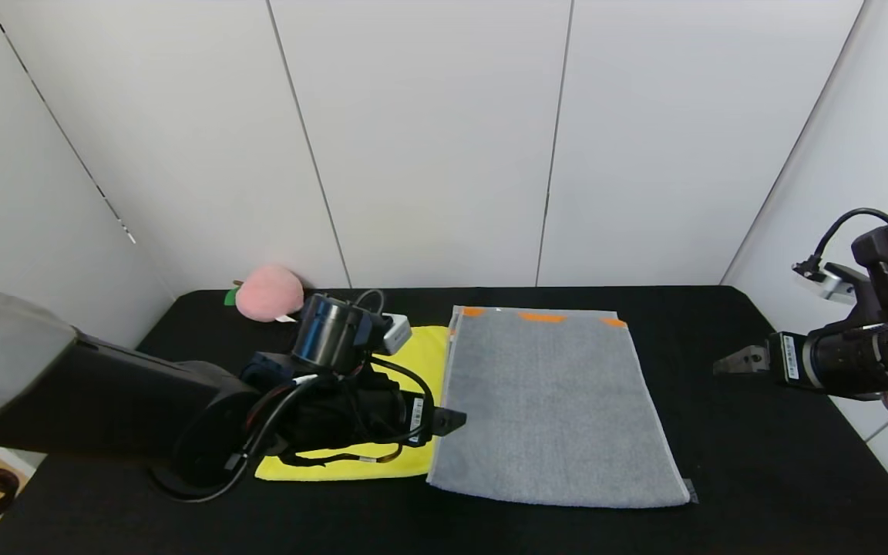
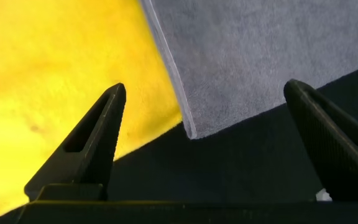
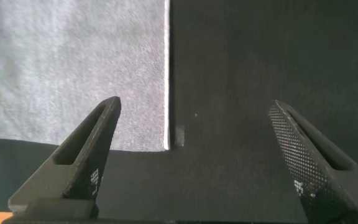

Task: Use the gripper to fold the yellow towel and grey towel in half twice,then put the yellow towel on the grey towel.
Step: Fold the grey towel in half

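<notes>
I count two towels on my table [image 1: 760, 478]: one yellow towel [image 1: 422, 356] at about nine o'clock from the middle of the surface, and one grey towel [image 1: 552, 408] at the centre, their edges touching. The grey one carries three orange patches [image 1: 542, 317] along its twelve o'clock end. There is one pink plush peach [image 1: 268, 293] at roughly ten o'clock. I have two grippers in sight, my left gripper [image 2: 207, 134] and my right gripper [image 3: 194, 149], each with two fingers spread wide and holding nothing.
</notes>
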